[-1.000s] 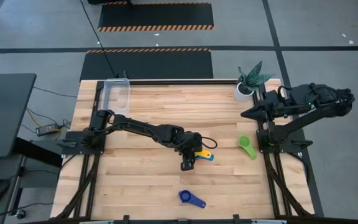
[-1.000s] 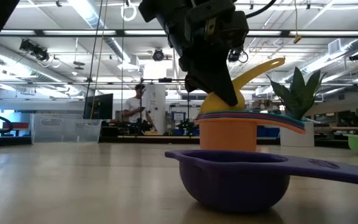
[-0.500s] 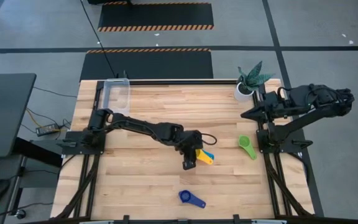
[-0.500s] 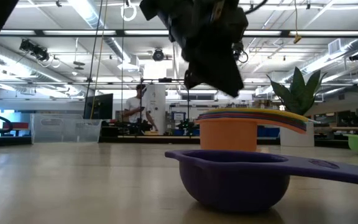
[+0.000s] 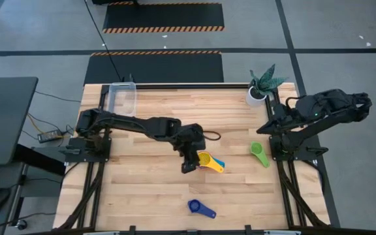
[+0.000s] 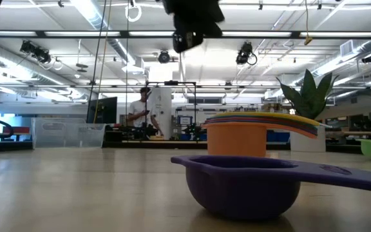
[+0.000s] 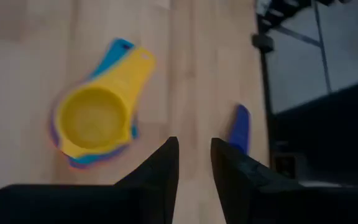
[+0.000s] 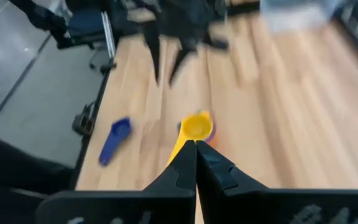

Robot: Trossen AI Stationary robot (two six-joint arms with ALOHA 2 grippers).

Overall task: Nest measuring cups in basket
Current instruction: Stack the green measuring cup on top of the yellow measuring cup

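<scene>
Low view, nearest: 1 dark blue cup [image 6: 243, 187] on the desk [image 6: 76, 193], then the nested cups [image 6: 237, 135]. Left end effector [image 5: 187, 163] hovers beside them, narrowly parted, empty. Right end effector [image 8: 196, 163] is closed, empty. Basket [image 5: 123, 98] sits farthest.

The table [image 5: 149, 189] is pale wood in long glued strips, smooth with a faint satin sheen. The stacked measuring cups [image 5: 207, 160], the dark blue cup [image 5: 200, 208] and the green cup [image 5: 260, 154] look like smooth, slightly glossy plastic. The basket [image 5: 123, 99] is clear see-through plastic. Both arms are matt dark, the plant pot [image 5: 256, 96] smooth white
</scene>
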